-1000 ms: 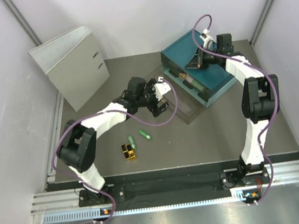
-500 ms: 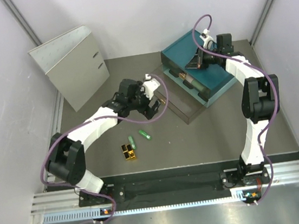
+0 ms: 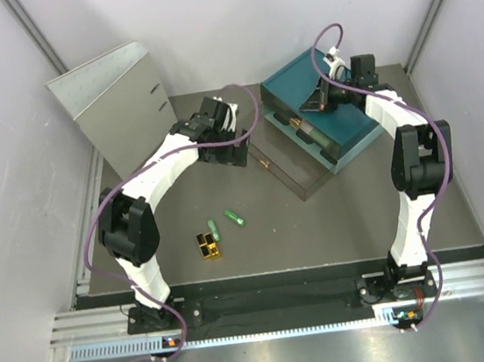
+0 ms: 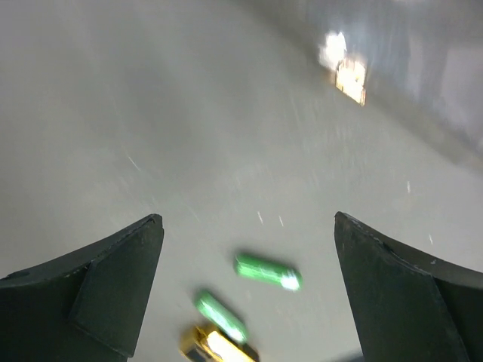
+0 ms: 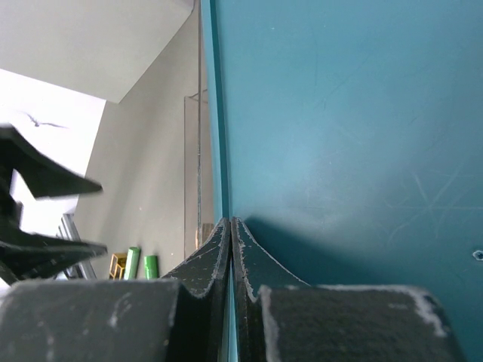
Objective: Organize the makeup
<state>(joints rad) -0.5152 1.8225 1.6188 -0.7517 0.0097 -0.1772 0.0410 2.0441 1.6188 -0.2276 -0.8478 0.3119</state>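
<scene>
Two green tubes (image 3: pixel 214 229) (image 3: pixel 235 218) and a gold-and-black block (image 3: pixel 207 245) lie on the table in front of centre. The left wrist view shows them blurred: the white-capped tube (image 4: pixel 268 271), the plain green tube (image 4: pixel 221 317) and the block (image 4: pixel 215 347). My left gripper (image 3: pixel 224 143) is open and empty, raised well behind them (image 4: pixel 247 219). A small gold handle is fixed to the front of the clear box (image 3: pixel 299 174). My right gripper (image 3: pixel 325 100) is shut with its tips (image 5: pixel 230 221) pressed on the teal drawer box (image 3: pixel 342 129). The white-lilac tube is not in view.
A grey binder (image 3: pixel 118 103) stands at the back left, close to my left arm. The clear box sticks out from the front of the teal drawer box. Walls enclose the table on three sides.
My left arm has swung from the clear box back and to the left, towards the binder, with its gripper open. The right arm has not moved.
</scene>
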